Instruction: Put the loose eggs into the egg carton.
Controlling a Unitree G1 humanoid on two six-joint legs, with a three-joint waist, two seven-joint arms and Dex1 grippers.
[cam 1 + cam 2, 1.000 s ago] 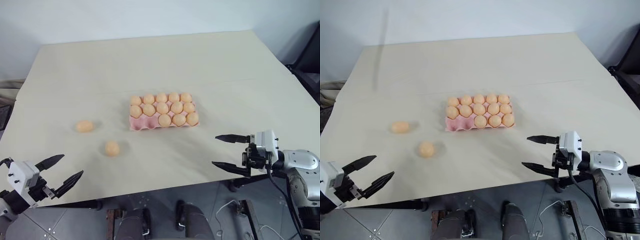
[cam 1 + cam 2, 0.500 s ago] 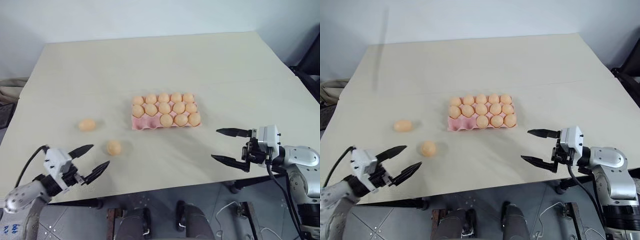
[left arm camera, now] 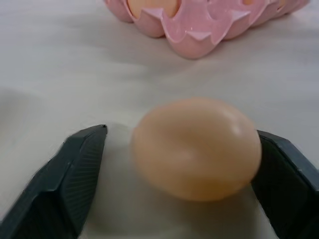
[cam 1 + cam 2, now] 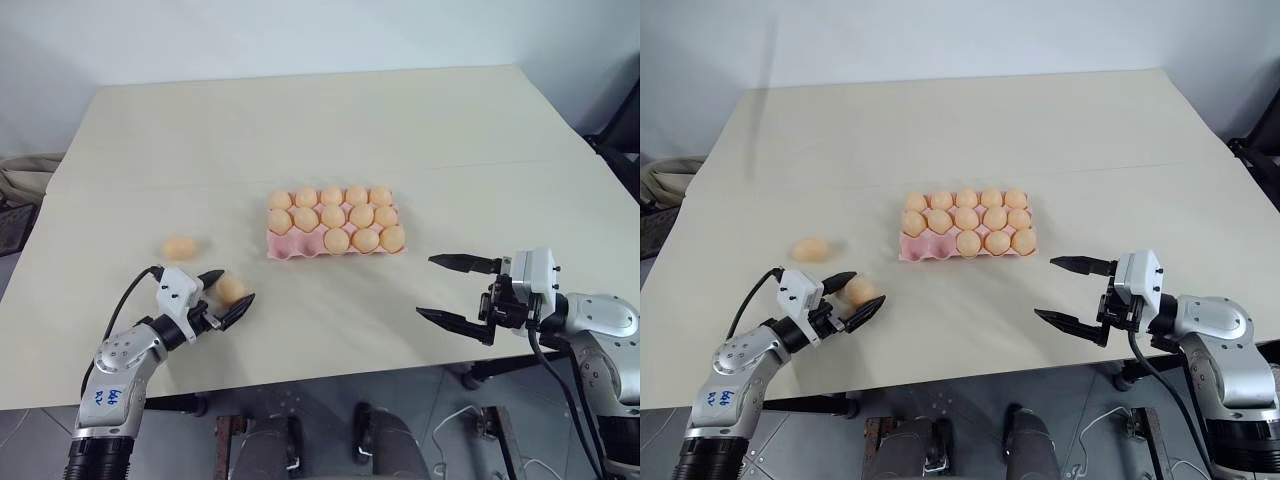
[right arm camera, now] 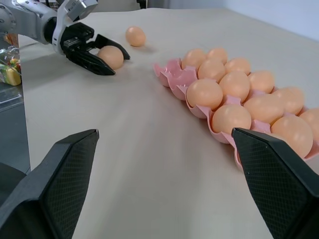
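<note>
Both arms are finished in silver-grey metal with rounded joint housings, and a boxy white block is mounted at each wrist. The left gripper (image 4: 226,298) and right gripper (image 4: 455,292) are each fitted with two long, pointed black fingers (image 5: 60,183), textured with a fine cross-hatch grid on the inside. A black cable is looped off each forearm. Blue handwritten marks can be seen on the left forearm.
</note>
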